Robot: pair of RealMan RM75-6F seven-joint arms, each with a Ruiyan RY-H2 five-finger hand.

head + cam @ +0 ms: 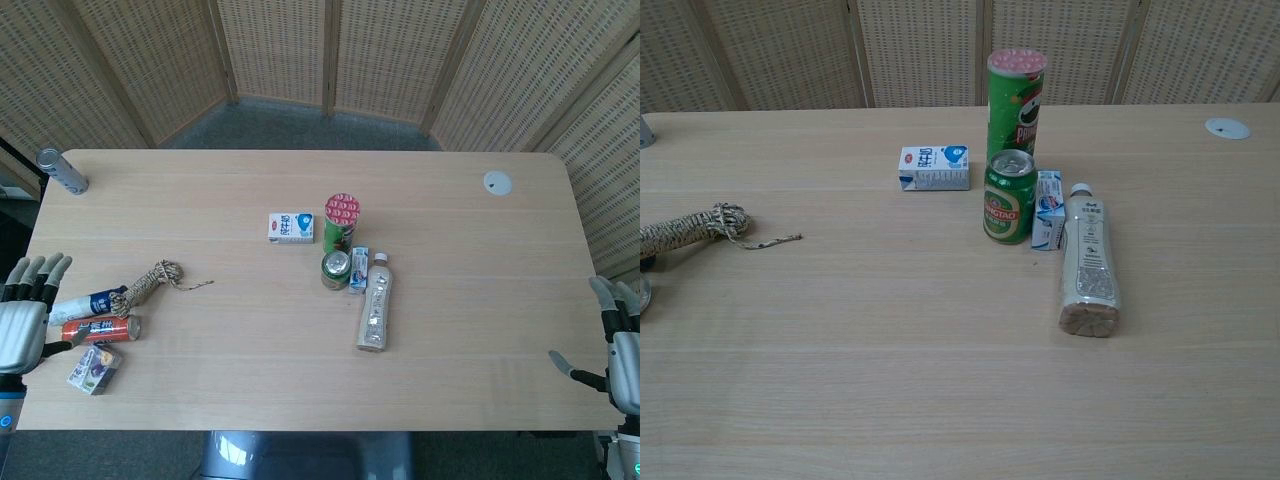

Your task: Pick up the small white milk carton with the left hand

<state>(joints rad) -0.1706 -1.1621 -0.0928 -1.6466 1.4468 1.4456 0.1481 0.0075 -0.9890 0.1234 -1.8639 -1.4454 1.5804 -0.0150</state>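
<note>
The small white milk carton (291, 227) (934, 168), printed in blue, lies on its side near the middle of the table (250, 380), left of a green crisp tube. My left hand (26, 318) hovers at the table's left edge, far from the carton, its fingers spread and holding nothing. My right hand (620, 348) is at the right edge, also with fingers apart and empty. Neither hand shows in the chest view.
A green crisp tube (342, 220), a green can (336, 270), a second small blue-white carton (359, 268) and a lying bottle (375, 313) cluster right of the carton. A rope coil (150, 282), tubes and a small box (95, 368) lie near my left hand. A grey cylinder (61, 171) stands at the far left corner.
</note>
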